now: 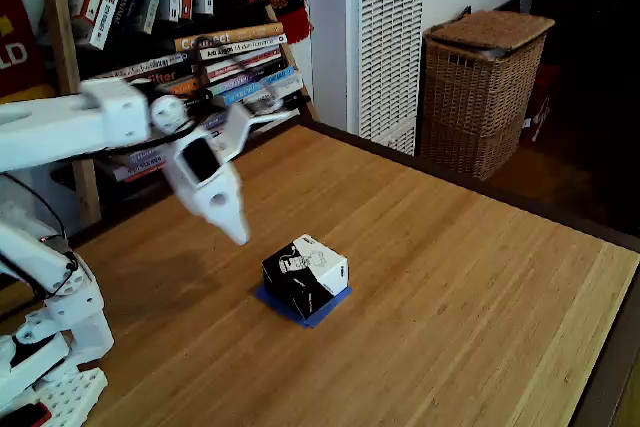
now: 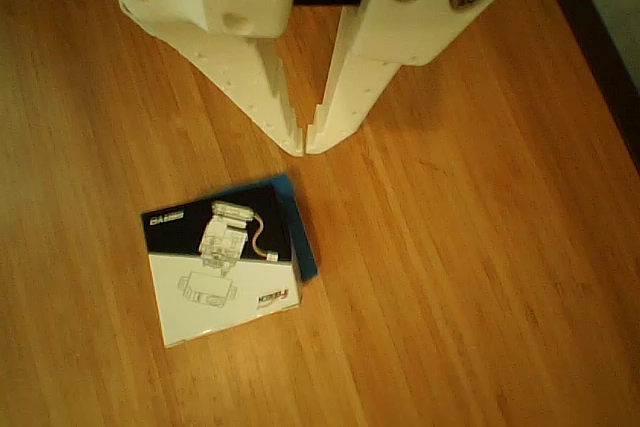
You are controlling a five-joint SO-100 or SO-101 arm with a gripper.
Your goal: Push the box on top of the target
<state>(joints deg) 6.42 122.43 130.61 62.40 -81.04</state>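
Note:
The box (image 1: 304, 276) is a small black cuboid with a white printed top, standing on the wooden table. It covers most of the blue target (image 1: 318, 311), whose edge peeks out at the box's front and right. In the other view the box (image 2: 222, 260) lies below the fingertips, and a strip of the target (image 2: 300, 230) shows along its right side. My white gripper (image 1: 238, 232) hangs in the air up and left of the box, apart from it. Seen from above, the gripper (image 2: 304, 141) has its two fingertips nearly together, shut on nothing.
The table's far edge (image 1: 470, 182) runs diagonally behind the box. A wicker basket (image 1: 484, 87) stands beyond it at the right, and a bookshelf (image 1: 190, 17) at the back left. The arm's base (image 1: 45, 347) sits at the left front.

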